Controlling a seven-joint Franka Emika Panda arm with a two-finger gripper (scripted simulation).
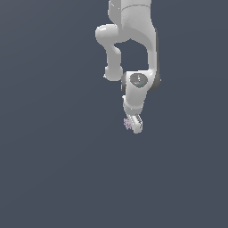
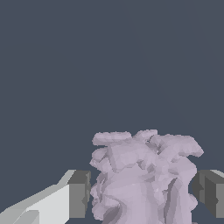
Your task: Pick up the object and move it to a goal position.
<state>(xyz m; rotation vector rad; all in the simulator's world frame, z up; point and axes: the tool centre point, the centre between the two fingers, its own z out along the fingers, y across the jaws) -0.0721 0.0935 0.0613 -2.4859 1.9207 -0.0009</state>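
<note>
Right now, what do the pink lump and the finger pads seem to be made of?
The object: pale pink-lilac, matte, rough and faceted, perhaps stone or crumpled foam; the render leaves that open. The fingertips of the gripper: dark grey, flat, matte blocks, possibly rubber, on a glossy white body.

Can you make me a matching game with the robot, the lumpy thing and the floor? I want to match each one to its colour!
Things:
1. Glossy jointed robot arm
2. Tiny speckled irregular lump between the fingers of the end effector
3. Flat plain ground
4. Blocky finger pads

Colours:
A. dark slate blue
B. white
C. grey
D. pale pink-lilac

Pairs: 1-B, 2-D, 3-A, 4-C
</note>
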